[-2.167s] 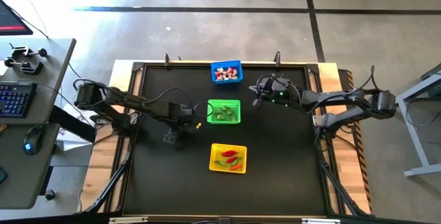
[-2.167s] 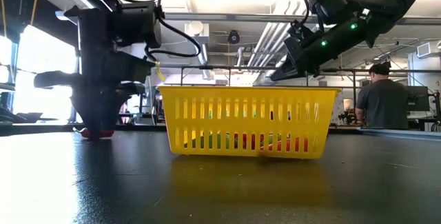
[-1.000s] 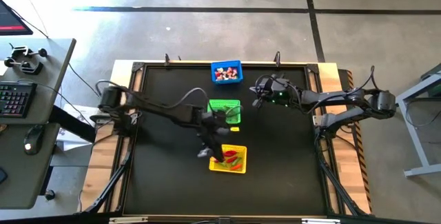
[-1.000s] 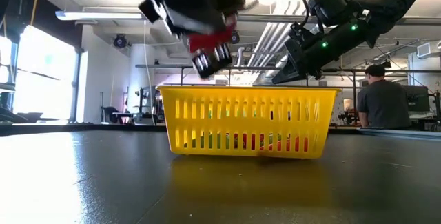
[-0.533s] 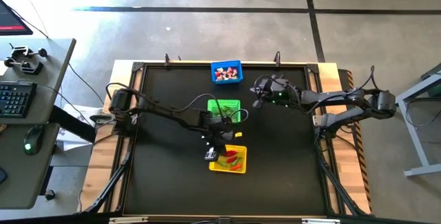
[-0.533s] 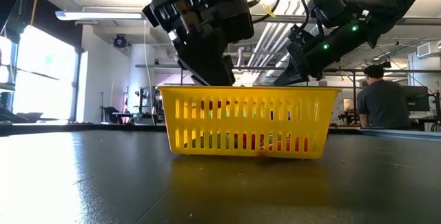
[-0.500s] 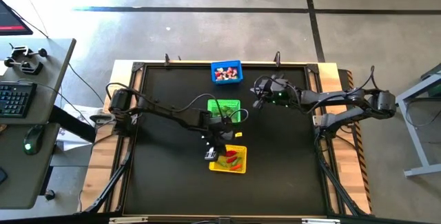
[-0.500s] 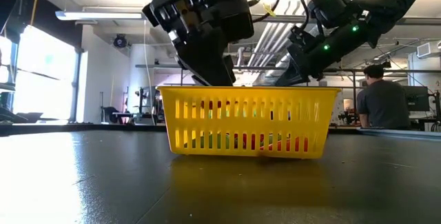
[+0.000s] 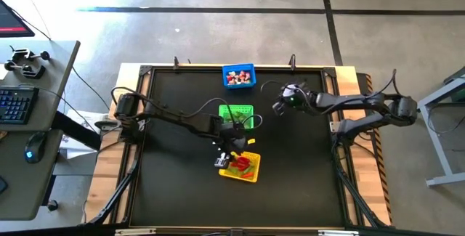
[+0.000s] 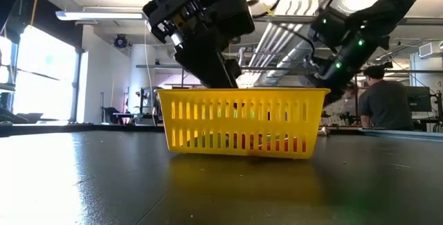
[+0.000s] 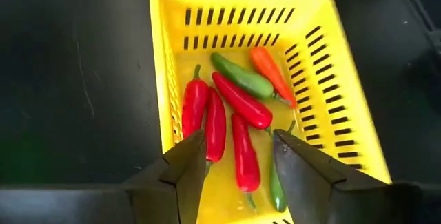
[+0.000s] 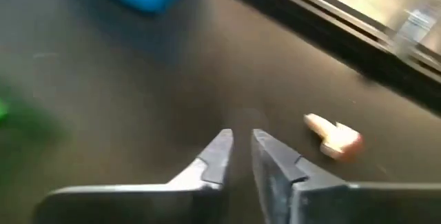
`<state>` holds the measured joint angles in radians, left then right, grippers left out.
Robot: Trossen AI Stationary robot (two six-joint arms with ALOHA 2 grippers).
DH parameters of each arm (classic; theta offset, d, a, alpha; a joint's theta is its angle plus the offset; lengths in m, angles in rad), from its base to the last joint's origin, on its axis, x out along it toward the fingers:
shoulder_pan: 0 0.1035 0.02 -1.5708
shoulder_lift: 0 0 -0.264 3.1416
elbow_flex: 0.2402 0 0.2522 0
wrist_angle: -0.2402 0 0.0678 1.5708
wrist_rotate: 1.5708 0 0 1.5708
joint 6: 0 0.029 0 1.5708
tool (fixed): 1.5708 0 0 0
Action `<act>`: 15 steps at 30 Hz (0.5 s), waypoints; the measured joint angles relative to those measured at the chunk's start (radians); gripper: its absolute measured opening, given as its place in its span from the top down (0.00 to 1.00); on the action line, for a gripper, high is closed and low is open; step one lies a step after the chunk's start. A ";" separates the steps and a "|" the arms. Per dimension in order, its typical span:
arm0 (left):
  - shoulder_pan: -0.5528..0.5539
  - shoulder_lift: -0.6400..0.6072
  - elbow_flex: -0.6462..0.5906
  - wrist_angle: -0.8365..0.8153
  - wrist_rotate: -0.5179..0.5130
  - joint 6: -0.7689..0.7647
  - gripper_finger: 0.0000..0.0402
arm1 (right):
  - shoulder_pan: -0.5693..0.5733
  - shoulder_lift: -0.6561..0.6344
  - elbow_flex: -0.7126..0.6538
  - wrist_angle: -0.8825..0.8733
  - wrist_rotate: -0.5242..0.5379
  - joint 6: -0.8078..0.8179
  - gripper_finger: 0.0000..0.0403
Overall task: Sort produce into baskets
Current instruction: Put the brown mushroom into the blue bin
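Chillies (image 11: 233, 110): seven lie in the yellow basket (image 11: 176, 62) in the left wrist view — four red, two green, one orange — bunched along its floor, some touching.
Handling, chillies: they look light, smooth and probably a little slippery; my judgement is that a pinch across the thick middle of the body holds better than one at the thin stem or tip.
Mushroom piece (image 12: 333, 140): one white-and-red bit lies loose on the black table (image 9: 305, 178), apart from every basket, just ahead of the right gripper.
Handling, mushroom piece: small and stubby, likely to roll or skid; I would close across the cap end, low to the table.
Baskets: three — the yellow one (image 9: 241, 165) nearest the table's front, the green basket (image 9: 236, 115) in the middle, the blue basket (image 9: 239, 75) at the far edge.
Other contents: red-and-white bits fill the blue basket and green bits the green one; too small to count.
Left gripper (image 11: 238, 155): poised over the yellow basket's near end, jaws parted moderately and holding nothing, a red chilli showing between them.
Right gripper (image 12: 238, 156): low over bare table between the blue basket and the table's right edge, jaws narrowed to a slit, empty.
Background: a person (image 10: 377, 100) stands beyond the table in the low view.
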<state>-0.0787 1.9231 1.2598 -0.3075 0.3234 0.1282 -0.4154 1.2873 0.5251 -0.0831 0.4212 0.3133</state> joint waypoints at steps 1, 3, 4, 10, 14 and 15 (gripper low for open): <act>0.001 -0.005 0.000 0.005 0.000 0.005 0.61 | -0.016 0.000 0.000 -0.026 0.024 0.030 0.87; 0.001 -0.022 0.000 0.037 0.001 0.007 0.61 | -0.050 0.001 0.000 -0.060 0.042 0.073 0.79; 0.002 -0.031 -0.002 0.043 0.004 0.007 0.61 | -0.067 0.004 0.000 -0.063 0.043 0.088 0.75; 0.028 -0.117 -0.083 0.199 0.058 -0.008 0.61 | -0.182 0.077 0.001 -0.032 0.051 0.145 0.59; 0.059 -0.195 -0.213 0.397 0.082 -0.074 0.61 | -0.237 0.167 0.001 0.053 0.049 0.146 0.58; 0.067 -0.217 -0.248 0.447 0.084 -0.093 0.61 | -0.246 0.189 0.001 0.085 0.040 0.136 0.59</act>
<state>-0.0117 1.7057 1.0117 0.1390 0.4075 0.0350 -0.6617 1.4761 0.5259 0.0015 0.4611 0.4498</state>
